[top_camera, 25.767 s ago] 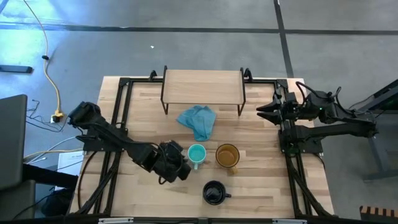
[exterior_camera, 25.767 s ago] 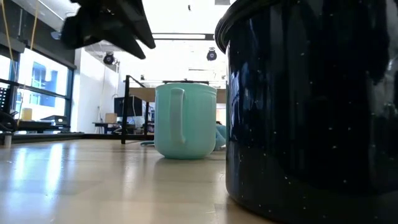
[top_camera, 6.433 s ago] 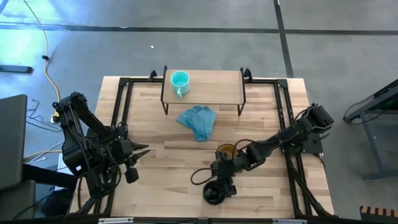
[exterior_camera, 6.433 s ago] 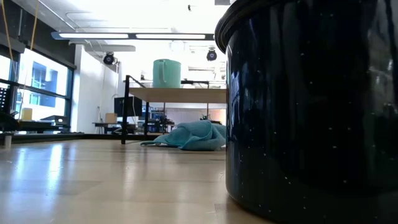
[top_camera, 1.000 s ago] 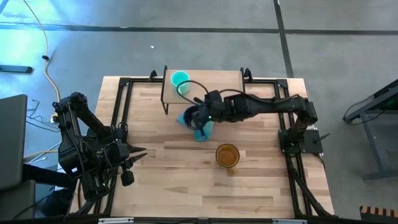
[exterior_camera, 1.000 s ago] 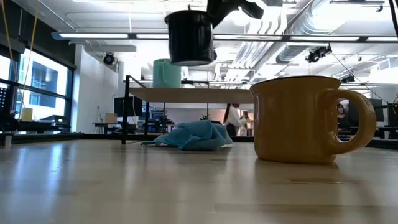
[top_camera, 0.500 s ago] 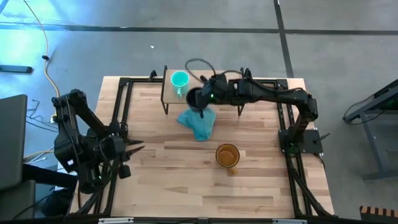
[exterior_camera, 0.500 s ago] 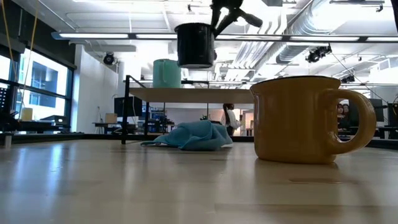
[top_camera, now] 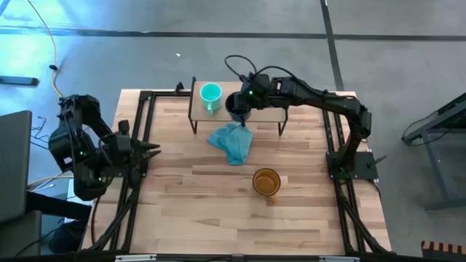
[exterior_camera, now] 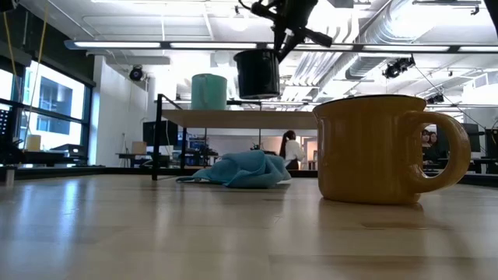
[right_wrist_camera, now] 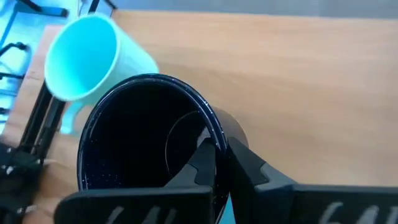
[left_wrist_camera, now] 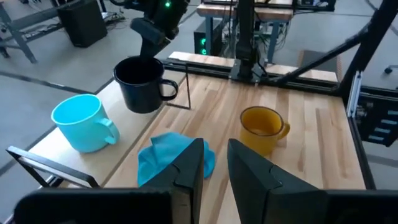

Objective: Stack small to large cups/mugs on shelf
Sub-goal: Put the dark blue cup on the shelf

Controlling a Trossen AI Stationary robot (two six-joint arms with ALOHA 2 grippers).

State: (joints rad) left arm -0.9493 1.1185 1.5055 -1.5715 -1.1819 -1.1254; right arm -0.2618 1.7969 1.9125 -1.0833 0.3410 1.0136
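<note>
I've carried the black mug [top_camera: 238, 106] up from the desk; my right end effector [top_camera: 248, 100] grips its rim, holding it above the shelf [top_camera: 266, 92] beside the teal mug [top_camera: 210, 94]. Amber mug [top_camera: 266, 182] waits.

Overhead looks straight down; low camera level, both showing shelf [top_camera: 237, 100].

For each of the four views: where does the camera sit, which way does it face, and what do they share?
High view: overhead, straight down; both arms, shelf.
Low view: tabletop height, level; yellow mug near, right gripper above.
Left wrist view: past the left gripper toward the cloth.
Right wrist view: down into the black mug, beside the teal mug.
Shared: all show the black mug.
</note>
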